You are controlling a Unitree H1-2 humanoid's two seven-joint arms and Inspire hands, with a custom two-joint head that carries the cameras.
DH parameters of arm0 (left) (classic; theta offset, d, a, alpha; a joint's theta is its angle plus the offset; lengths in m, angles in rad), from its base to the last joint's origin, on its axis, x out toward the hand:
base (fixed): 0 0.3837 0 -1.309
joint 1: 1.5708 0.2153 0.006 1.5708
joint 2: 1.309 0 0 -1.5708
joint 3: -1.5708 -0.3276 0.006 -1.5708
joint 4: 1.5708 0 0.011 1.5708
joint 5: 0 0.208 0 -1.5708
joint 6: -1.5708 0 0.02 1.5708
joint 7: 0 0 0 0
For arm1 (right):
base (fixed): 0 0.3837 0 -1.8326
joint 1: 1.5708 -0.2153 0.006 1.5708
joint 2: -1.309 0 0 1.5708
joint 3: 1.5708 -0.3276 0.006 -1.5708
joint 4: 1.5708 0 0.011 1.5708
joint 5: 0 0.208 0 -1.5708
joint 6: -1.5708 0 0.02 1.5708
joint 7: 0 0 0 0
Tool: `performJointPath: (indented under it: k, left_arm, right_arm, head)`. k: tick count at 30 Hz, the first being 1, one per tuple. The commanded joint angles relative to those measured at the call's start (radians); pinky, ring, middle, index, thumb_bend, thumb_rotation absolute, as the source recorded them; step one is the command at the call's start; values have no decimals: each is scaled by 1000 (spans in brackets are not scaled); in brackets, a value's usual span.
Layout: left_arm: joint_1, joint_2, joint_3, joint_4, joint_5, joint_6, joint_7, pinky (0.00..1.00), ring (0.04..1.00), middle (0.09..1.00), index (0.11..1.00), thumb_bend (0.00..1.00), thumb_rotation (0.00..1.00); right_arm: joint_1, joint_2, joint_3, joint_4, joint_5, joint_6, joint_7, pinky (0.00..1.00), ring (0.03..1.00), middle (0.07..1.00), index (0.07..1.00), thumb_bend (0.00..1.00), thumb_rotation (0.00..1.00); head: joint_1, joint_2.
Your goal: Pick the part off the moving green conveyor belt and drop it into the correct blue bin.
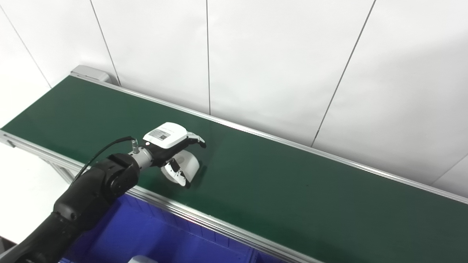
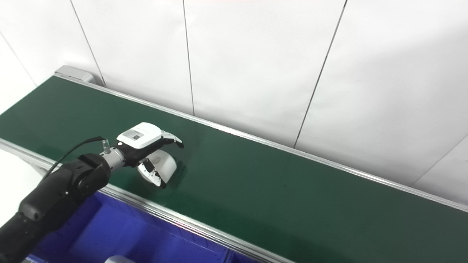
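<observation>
**Grab in progress, drop still to do**

Belt [image 1: 292, 182] runs along the counter, bin [image 1: 146, 233] below its near edge. Left robot hand [image 1: 172, 153] is curled around the white part [image 1: 186, 166] near that edge, seemingly gripping it, not lifted yet. The part looks like a roll, axis roughly across the belt. Right robot hand isn't in view.

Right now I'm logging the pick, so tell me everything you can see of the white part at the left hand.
The white part is a rounded, smooth, plastic-looking piece with a shallow circular recess on its facing side. It sits low on the green conveyor belt, near the belt's near edge, between the fingers and thumb of the left hand, which partly cover it. The hand is curled around it; firm contact, or whether it has lifted, cannot be told.
</observation>
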Motion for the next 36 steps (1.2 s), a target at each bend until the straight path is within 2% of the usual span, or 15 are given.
performJointPath:
  k: [1,4,10,12,14,16,17,18,20,24,31,36]
  left_arm:
    - [0,35,4,-17,1,6,33,813,841,844,799,1000,328]
    - [12,38,0,-8,-1,4,35,805,835,843,800,1000,329]
    - [10,52,-19,12,-14,8,-2,782,828,839,795,995,370]
    - [6,46,-24,20,-29,8,6,791,822,823,782,1000,353]
    - [5,24,-20,43,-64,-13,48,720,751,755,725,991,272]
    - [4,-7,-10,83,-116,-55,108,605,635,653,643,913,161]
    - [5,-20,-8,99,-137,-77,134,563,593,614,569,722,113]
    - [5,-26,-8,110,-150,-91,152,505,542,568,515,584,74]
    - [16,-72,10,119,-220,-109,188,444,488,522,495,536,33]
    - [27,-122,28,108,-302,-109,202,370,421,470,497,520,0]
    - [46,-170,66,85,-392,-98,212,419,464,482,489,521,0]
    - [58,-174,84,60,-422,-114,219,409,452,475,494,521,0]
  right_arm:
    - [9,0,1,-34,9,-3,6,1000,1000,1000,1000,860,1000]
    - [10,0,1,-36,14,-5,8,1000,1000,1000,1000,845,1000]
    - [19,-5,-2,-48,17,1,8,1000,1000,1000,1000,828,1000]
    - [20,-6,-3,-49,19,1,8,1000,1000,1000,1000,826,1000]
    - [23,-7,-4,-51,21,1,9,1000,1000,1000,1000,823,1000]
    - [25,-6,-5,-52,20,1,7,1000,1000,1000,1000,826,1000]
    - [26,-6,-5,-54,20,2,6,1000,1000,1000,1000,828,1000]
    - [27,-5,-5,-55,20,2,6,1000,1000,1000,1000,832,1000]
    - [28,-4,-2,-58,18,3,7,1000,1000,1000,1000,832,1000]
    - [28,0,1,-65,7,11,3,1000,1000,1000,1000,839,1000]
    - [28,9,5,-69,-1,15,0,1000,1000,1000,1000,849,1000]
    - [32,12,7,-80,-1,27,-2,1000,1000,1000,1000,863,1000]
  head:
    - [-1,1]
    - [-5,4]
    - [-11,13]
    - [-12,18]
    - [-11,19]
    - [-9,20]
    - [-10,22]
    - [-10,22]
    - [-11,23]
    - [-13,23]
    - [-18,24]
    - [-22,34]
